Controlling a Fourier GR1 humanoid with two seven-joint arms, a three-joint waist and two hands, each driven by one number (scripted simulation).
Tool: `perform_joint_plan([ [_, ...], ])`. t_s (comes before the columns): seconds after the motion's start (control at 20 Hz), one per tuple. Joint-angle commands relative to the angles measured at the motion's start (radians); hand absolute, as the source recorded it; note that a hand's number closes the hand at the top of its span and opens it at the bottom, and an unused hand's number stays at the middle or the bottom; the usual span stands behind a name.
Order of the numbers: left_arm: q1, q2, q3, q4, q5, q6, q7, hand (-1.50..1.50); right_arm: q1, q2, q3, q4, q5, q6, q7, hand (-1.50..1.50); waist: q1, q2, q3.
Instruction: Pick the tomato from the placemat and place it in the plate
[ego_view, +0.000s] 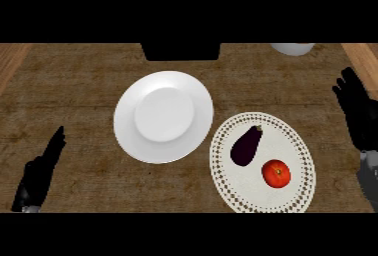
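A red tomato (276, 173) lies on the lower right part of a round white lace placemat (295, 145). A dark purple eggplant (246, 145) lies on the same mat, up and left of the tomato. An empty white plate (164, 116) sits to the left of the mat, its rim close to the mat's edge. My right hand (356, 112) is at the right edge of the view, open with fingers straight and pointing up, well right of the tomato and holding nothing. My left hand (43, 172) rests open at the lower left, far from the plate.
A black box-like object (181, 51) stands at the back centre beyond the plate. A white rounded vessel (293, 48) shows at the back right. The brown woven surface (74, 100) ends in wooden strips at the far left and right.
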Motion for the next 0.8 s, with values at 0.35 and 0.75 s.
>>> perform_joint_plan([
  [0.35,-0.098,-0.079,0.005,-0.059,0.072,-0.093,-0.044,0.00,-0.076,-0.006,0.276,-0.047,0.452,-0.203,0.007,1.50,0.011,-0.019,-0.022],
  [0.75,-0.082,-0.093,0.044,-0.042,0.084,-0.149,-0.094,0.00,0.302,0.361,0.469,-0.191,0.571,-0.546,-0.276,-1.50,-0.001,-0.009,-0.008],
])
